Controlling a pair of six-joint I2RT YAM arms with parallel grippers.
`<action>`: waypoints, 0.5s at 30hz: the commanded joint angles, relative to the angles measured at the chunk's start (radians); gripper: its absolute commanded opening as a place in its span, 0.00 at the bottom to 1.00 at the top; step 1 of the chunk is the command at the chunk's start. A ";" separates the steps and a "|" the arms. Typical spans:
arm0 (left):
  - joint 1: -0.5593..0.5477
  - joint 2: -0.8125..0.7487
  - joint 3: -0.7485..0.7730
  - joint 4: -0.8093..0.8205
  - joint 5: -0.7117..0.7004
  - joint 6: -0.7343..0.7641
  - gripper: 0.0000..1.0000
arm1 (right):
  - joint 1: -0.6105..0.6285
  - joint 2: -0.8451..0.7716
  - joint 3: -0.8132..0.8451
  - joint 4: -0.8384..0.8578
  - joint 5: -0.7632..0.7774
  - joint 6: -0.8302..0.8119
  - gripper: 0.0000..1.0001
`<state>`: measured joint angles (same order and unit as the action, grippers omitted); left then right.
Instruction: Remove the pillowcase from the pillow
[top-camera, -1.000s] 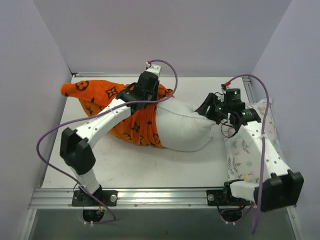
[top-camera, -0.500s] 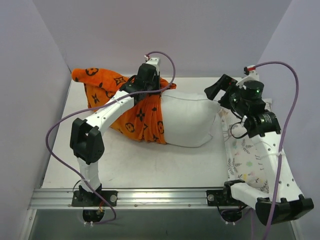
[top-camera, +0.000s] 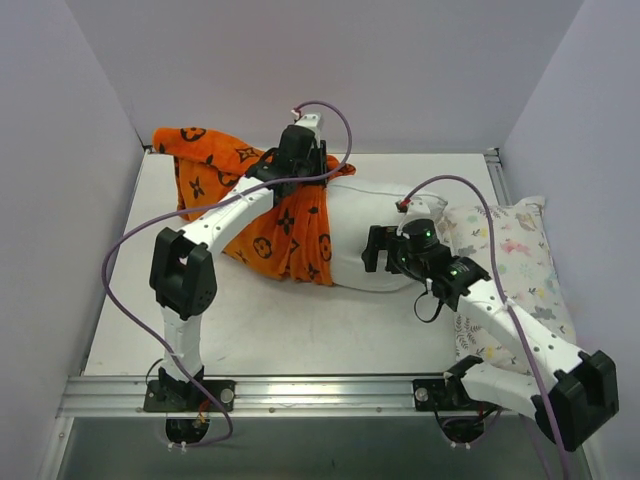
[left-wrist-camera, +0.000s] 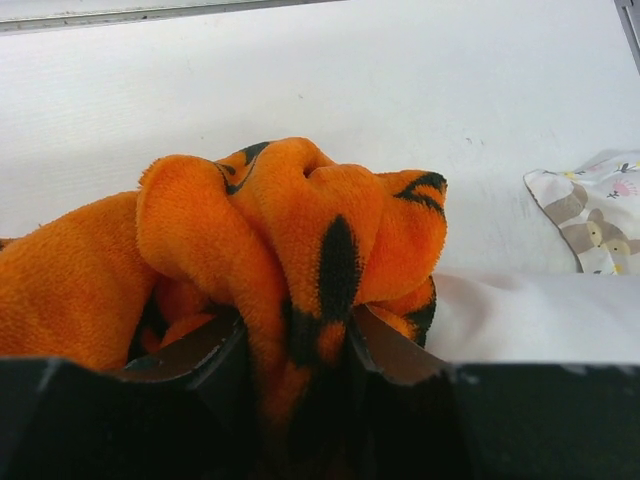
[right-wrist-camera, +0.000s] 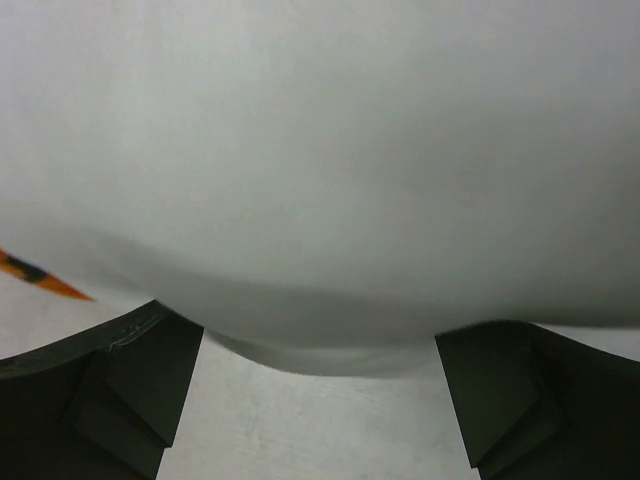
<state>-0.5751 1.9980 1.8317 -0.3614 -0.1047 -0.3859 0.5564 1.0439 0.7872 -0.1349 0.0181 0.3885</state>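
Your left pincer (left-wrist-camera: 295, 345) has a thick fold of the pillowcase (left-wrist-camera: 290, 230) pinched between half-parted jaws, at the cover's mouth, which is probably the best place to draw it off from. The rest of the cover trails behind it, sheathing one end of the pillow (top-camera: 362, 222). Your right pincer (right-wrist-camera: 320, 345) gapes wide and holds nothing. The pillow's bare bulge sits just ahead, likely so you can pin it.

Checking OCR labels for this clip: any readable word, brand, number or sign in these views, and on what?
None readable. The pillowcase carries only black flower, star and circle motifs, and the animal-print pillow carries only pictures. No lettering shows anywhere else.
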 joint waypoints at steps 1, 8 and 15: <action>-0.002 0.059 -0.054 -0.134 0.040 -0.007 0.40 | -0.001 0.120 0.003 0.199 0.088 -0.068 1.00; -0.034 0.055 -0.088 -0.100 0.053 0.031 0.40 | -0.004 0.372 0.102 0.287 0.023 -0.044 0.73; -0.052 -0.025 -0.063 -0.085 0.049 0.067 0.46 | -0.042 0.415 0.205 0.111 0.039 0.023 0.00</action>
<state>-0.5755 2.0006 1.7908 -0.2962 -0.1349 -0.3305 0.5240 1.4242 0.9573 0.0502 0.0635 0.3683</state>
